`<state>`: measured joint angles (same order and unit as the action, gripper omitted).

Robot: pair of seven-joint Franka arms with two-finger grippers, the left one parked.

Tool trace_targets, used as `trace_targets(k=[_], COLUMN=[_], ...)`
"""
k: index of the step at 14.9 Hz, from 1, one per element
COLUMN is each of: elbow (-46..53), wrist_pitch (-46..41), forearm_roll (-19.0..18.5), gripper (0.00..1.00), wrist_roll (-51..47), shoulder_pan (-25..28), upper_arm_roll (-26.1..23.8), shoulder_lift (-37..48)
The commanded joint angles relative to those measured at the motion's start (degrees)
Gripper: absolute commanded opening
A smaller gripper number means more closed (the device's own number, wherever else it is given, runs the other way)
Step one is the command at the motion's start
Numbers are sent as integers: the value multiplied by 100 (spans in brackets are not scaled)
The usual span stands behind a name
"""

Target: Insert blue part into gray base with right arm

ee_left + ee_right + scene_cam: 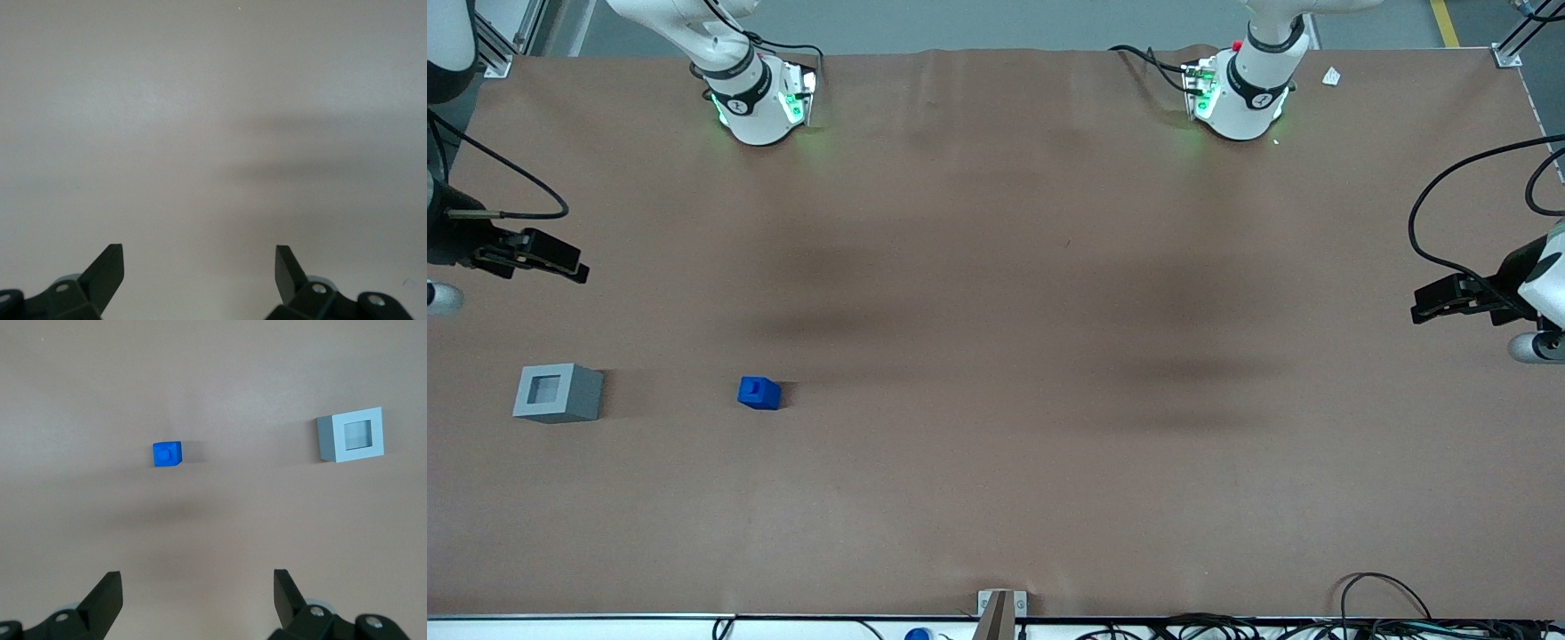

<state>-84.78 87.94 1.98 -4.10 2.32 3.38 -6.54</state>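
The gray base [558,393] stands on the table [996,498] near the edge at the working arm's end, its recess facing up. The blue part [759,392] sits on the table beside it, well apart, toward the parked arm's end and about as near the front camera as the base. The claw [574,267] hangs above the table at the working arm's edge, farther from the front camera than both, its fingers [105,597] spread wide with nothing between them.
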Motion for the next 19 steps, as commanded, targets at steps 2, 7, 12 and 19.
trace_targets(k=[2, 7, 12, 19], elbow=[-109, -153, -292, -759], wrist_pitch=[65, 600, 1241, 2270], forearm_roll=[-75, -84, -75, -31], gripper=[100, 100, 100, 100], wrist_roll=[-135, -565, -741, -838], shoulder_pan=[84, 426, 594, 656], upper_arm_roll=[-30, -30, -30, -30], shoulder_lift=[-5, -487, -1015, -1595])
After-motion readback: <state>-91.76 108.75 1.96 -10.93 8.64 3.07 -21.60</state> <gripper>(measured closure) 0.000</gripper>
